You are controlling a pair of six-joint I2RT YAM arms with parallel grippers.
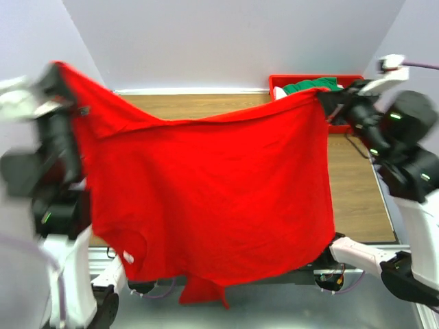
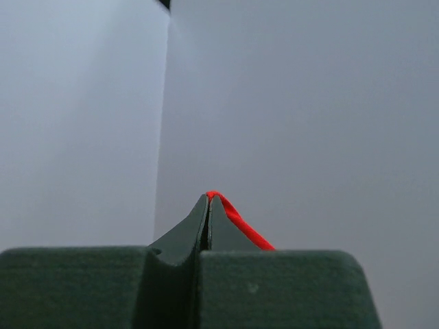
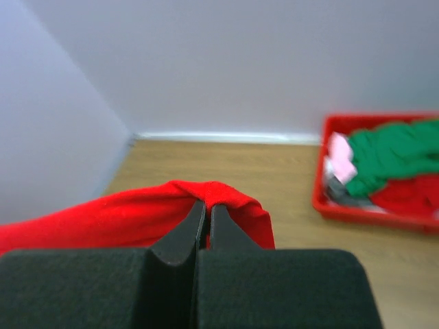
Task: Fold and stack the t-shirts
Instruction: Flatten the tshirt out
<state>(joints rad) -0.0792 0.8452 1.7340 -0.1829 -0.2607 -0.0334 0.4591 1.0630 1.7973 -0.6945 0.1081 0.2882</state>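
A large red t-shirt [image 1: 206, 199] hangs spread in the air between my two arms, high above the table. My left gripper [image 1: 58, 75] is shut on its upper left corner; in the left wrist view [image 2: 209, 199] only a thin red edge [image 2: 240, 223] shows at the closed fingertips. My right gripper [image 1: 326, 99] is shut on the upper right corner; the cloth [image 3: 137, 212] drapes over the closed fingertips [image 3: 206, 205]. The shirt's lower edge hangs past the table's near edge. A green t-shirt [image 1: 312, 86] lies in the bin [image 1: 278, 82].
A red plastic bin [image 3: 329, 205] at the table's back right holds the green shirt [image 3: 391, 154], red cloth [image 3: 411, 195] and white and grey cloth [image 3: 337, 161]. The wooden table [image 1: 357, 185] shows to the right of the hanging shirt. Grey walls stand behind and left.
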